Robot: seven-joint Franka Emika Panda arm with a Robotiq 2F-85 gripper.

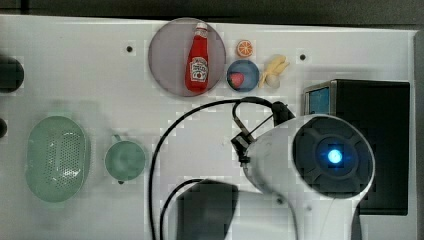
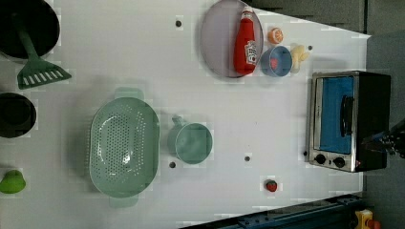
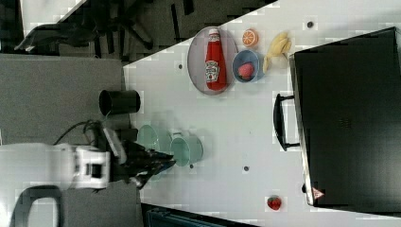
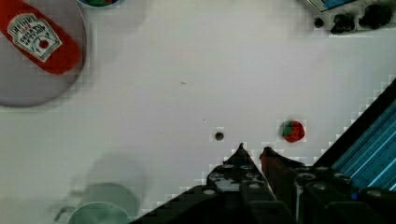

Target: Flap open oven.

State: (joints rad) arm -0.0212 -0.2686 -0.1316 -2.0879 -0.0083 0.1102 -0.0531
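The oven (image 2: 348,121) is a black box with a silver front frame, blue glass door and dark handle (image 3: 279,122), standing at the left view's right edge with the door shut upright. Its black top (image 1: 380,125) lies partly under the arm in the top view, and its knobs (image 4: 355,18) show in the wrist view. My gripper (image 4: 253,151) hangs high over the white table, apart from the oven. Its fingertips (image 4: 240,150) are close together, with only a narrow gap and nothing between them. In the right view the gripper (image 3: 161,163) hovers near the green cup.
A ketchup bottle (image 1: 198,60) lies on a grey plate, beside an orange (image 1: 244,48), a blue bowl (image 1: 243,75) and bananas (image 1: 275,70). A green cup (image 1: 125,160) and colander (image 1: 57,159) stand on the table. A small strawberry (image 2: 271,185) lies in front of the oven.
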